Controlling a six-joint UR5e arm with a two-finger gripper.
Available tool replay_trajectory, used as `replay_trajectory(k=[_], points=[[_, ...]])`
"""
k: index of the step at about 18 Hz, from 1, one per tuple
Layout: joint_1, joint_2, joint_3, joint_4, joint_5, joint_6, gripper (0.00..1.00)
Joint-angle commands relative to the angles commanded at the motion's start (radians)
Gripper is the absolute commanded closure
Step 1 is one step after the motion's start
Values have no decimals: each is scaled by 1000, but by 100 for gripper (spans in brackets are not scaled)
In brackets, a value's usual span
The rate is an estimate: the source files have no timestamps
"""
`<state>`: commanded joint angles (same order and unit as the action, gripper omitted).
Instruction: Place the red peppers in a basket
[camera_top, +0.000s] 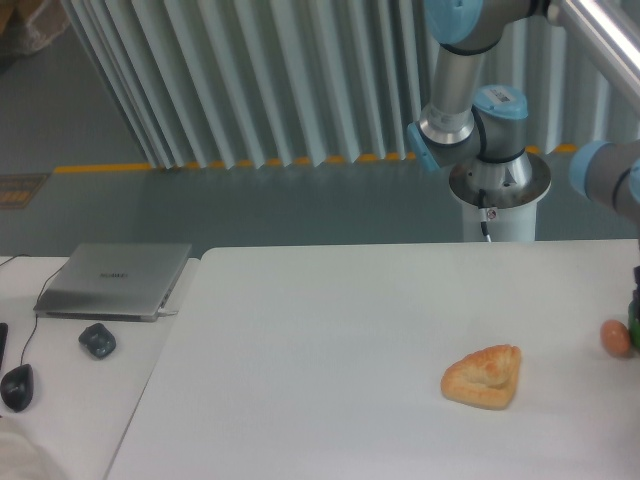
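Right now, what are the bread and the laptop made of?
The bread looks like baked pastry or a plastic toy: golden, slightly glossy crust with ridges; it is hard to tell which. The laptop looks like brushed metal: flat, matte silver-grey lid.

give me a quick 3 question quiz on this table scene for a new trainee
1. True or false: a red pepper can be seen on the table.
2. Multiple choice: the golden bread piece lies
A) on the closed laptop
B) alone on the white table, left of the small tan-orange round item
C) inside a basket
3. Short answer: what sits at the far left edge, in front of the laptop?

Key
1. False: no red pepper and no basket are in view.
2. B
3. A black computer mouse, with a small dark object near it.
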<state>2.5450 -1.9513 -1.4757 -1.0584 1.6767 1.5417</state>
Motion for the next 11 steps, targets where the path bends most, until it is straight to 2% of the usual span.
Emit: replay_trajectory(k=[2, 7, 11], points=[[-29, 26, -9, -53, -3, -2, 0], [-81, 89, -23, -248, -46, 0, 0], [-117, 133, -23, -343, -74, -8, 0]])
